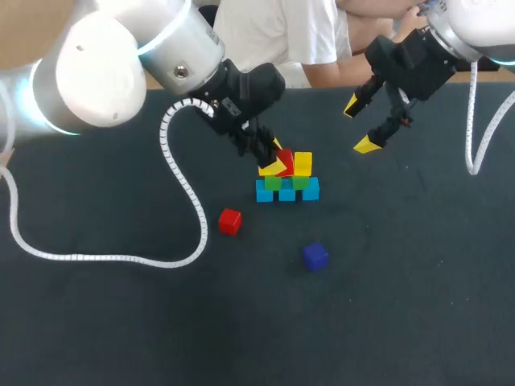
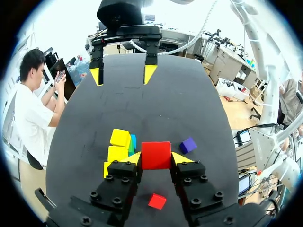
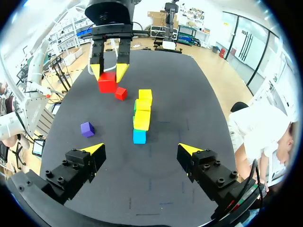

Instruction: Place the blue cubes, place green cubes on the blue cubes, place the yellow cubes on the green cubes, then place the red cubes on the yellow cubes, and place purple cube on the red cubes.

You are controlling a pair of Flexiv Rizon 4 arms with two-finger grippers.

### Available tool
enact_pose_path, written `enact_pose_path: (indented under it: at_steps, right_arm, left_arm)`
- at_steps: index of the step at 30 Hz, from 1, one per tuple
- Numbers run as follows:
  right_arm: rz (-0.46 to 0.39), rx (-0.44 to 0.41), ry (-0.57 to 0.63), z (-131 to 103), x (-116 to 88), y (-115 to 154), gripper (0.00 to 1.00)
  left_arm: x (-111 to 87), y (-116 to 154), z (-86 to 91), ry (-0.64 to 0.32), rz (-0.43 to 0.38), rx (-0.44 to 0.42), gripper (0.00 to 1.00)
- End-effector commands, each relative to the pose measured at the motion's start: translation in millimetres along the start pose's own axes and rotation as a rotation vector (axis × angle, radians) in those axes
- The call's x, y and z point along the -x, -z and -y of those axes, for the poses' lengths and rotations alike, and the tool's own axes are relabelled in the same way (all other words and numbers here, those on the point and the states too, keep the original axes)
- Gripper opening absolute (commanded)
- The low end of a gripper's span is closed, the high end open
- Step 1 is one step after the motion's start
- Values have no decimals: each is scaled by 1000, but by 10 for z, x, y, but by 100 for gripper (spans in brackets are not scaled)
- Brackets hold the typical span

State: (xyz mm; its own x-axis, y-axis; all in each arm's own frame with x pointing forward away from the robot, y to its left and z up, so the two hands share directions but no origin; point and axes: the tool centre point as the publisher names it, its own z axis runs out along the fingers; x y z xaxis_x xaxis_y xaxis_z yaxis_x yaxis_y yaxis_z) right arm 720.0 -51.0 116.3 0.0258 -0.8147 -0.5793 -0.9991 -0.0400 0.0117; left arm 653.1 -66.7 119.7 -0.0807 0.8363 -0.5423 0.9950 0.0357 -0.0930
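My left gripper [image 1: 275,158] grips a red cube [image 1: 285,163] just over the stack: blue cubes [image 1: 287,192] at the bottom, green cubes [image 1: 283,182] on them, yellow cubes [image 1: 302,163] on top. A second red cube [image 1: 230,221] and the purple cube [image 1: 315,256] lie loose nearer me, and my right gripper [image 1: 360,125] hangs open.

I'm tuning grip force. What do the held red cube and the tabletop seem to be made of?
The held red cube: likely painted wood or hard plastic; flat, evenly coloured matte faces, crisp edges. The tabletop: seems a dark matte mat or cloth; no glare, faint lines. Neither is certain.
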Motion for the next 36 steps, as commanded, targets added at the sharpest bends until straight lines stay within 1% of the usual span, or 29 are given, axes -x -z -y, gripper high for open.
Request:
enact_pose_path:
  at_steps: [1, 4, 9, 18, 26, 29, 36]
  right_arm:
    - [1, 1, 1, 3, -1, -1, 100]
    - [1, 1, 1, 3, -1, -1, 100]
    - [1, 1, 1, 3, -1, -1, 100]
    - [1, 1, 1, 3, -1, -1, 100]
    - [1, 1, 1, 3, -1, -1, 100]
    - [1, 1, 1, 3, -1, -1, 100]
    - [1, 1, 1, 3, -1, -1, 100]
  left_arm:
    - [51, 4, -71, -3, -20, -3, 0]
    - [46, -14, -104, -10, -20, -1, 0]
    - [-20, -15, -195, -4, -17, -1, 0]
    - [-5, -86, -312, -6, -20, -18, 0]
    - [-34, -120, -326, -2, -46, -28, 0]
    - [-47, -133, -325, -8, -61, -44, 0]
    - [-82, -123, -356, -2, -64, -42, 0]
